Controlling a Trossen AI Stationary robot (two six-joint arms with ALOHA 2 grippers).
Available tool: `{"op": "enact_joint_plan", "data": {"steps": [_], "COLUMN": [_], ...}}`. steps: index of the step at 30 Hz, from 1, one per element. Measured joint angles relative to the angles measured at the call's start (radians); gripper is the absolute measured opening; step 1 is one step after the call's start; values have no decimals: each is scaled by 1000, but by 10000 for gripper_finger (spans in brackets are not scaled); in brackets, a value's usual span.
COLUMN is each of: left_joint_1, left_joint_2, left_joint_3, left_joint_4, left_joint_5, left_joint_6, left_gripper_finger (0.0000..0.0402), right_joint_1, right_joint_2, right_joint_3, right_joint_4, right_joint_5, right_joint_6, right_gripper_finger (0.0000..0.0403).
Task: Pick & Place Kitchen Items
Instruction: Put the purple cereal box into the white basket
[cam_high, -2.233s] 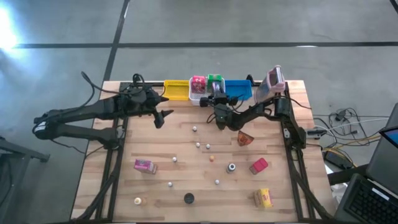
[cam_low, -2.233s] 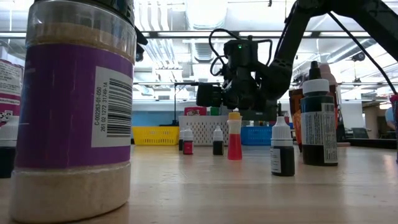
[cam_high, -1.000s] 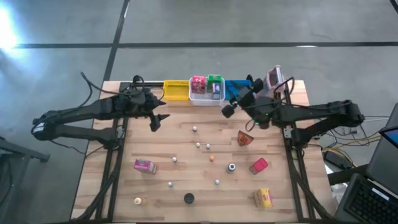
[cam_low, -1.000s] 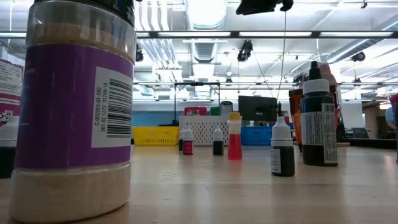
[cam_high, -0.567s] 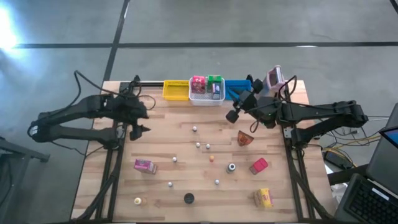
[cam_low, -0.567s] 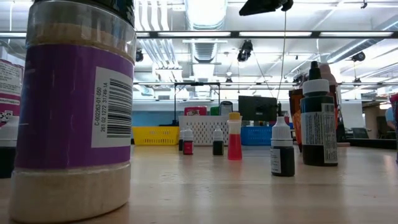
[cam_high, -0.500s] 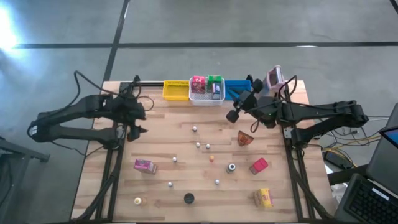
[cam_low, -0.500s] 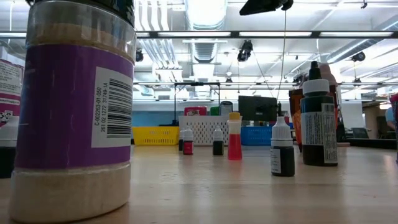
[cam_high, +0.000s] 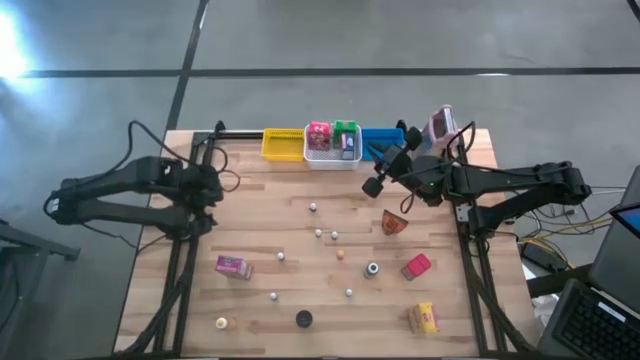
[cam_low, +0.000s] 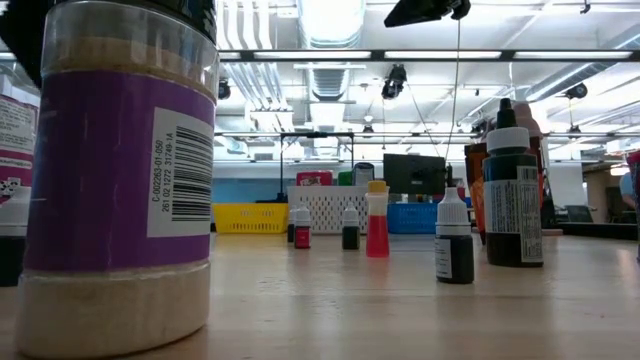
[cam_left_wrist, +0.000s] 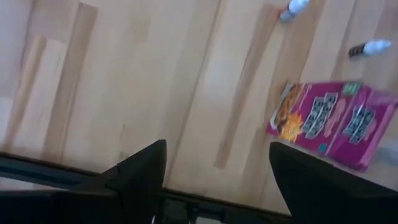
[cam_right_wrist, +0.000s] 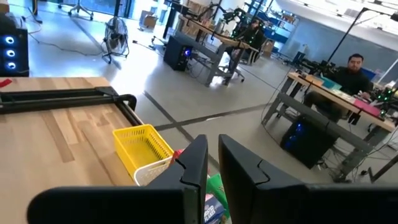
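Step in hand, as judged: the left arm is drawing back to the left; the left gripper (cam_high: 207, 190) sits over the table's left side, fingers (cam_left_wrist: 140, 168) spread wide with nothing between them, and its wrist view looks down on the pink packet (cam_left_wrist: 333, 121); that packet lies flat on the table (cam_high: 250, 310) at front left, clear of the gripper.

The right gripper (cam_high: 375, 185) hangs raised just in front of the bins, fingers (cam_right_wrist: 196, 162) drawn almost together and nothing visibly held; it appears to be waiting.

Item positions: the white bin (cam_high: 333, 150) already holds pink and green packets; the yellow bin (cam_high: 282, 146) looks bare; the blue bin (cam_high: 385, 140) is partly covered by the right arm. A brown packet (cam_high: 395, 222), a red packet (cam_high: 417, 266) and a yellow packet (cam_high: 424, 318) lie on the right half; small bottles are scattered mid-table.

Next move, as judged: draw the left gripper further back to the left, leaving the pink packet.

Limits of view: the blue bin's contents are hidden; the low view is largely blocked by a purple-labelled jar (cam_low: 120, 170) and shows the right gripper's fingers only at its top edge; the small bottles' types are unreadable from above.
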Motion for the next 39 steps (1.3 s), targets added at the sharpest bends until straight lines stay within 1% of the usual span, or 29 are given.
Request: {"op": "enact_joint_plan", "data": {"steps": [6,11,16,22,25,29,31,34,39], "left_joint_1": [-20,-28,-28,-28,-28,-29,-30,-29,-32], "left_joint_2": [-27,-56,-74,-82,-79,-81,-79,-70,-50], "left_joint_3": [-55,-100,-106,-106,-105,-100,-92,-65,-3], "left_joint_4": [-40,-115,-158,-163,-158,-112,-72,-33,-26], "left_joint_5": [-1,-1,3,27,40,123,141,139,96], "left_joint_6": [13,10,-1,-10,-16,-26,-10,28,45], "left_gripper_finger": [289,289,289,289,289,289,289,289,289], "right_joint_1": [0,-7,-23,-28,-28,-28,-29,-29,-28], "right_joint_2": [3,3,3,3,3,3,3,3,3], "right_joint_3": [0,0,0,0,0,0,0,0,0], "right_joint_4": [8,10,21,27,30,31,33,33,33], "right_joint_5": [1,3,3,3,3,2,2,2,0], "right_joint_6": [23,56,81,85,85,84,83,84,84], "right_gripper_finger": [52,63,70,79,83,88,89,85,65]}}
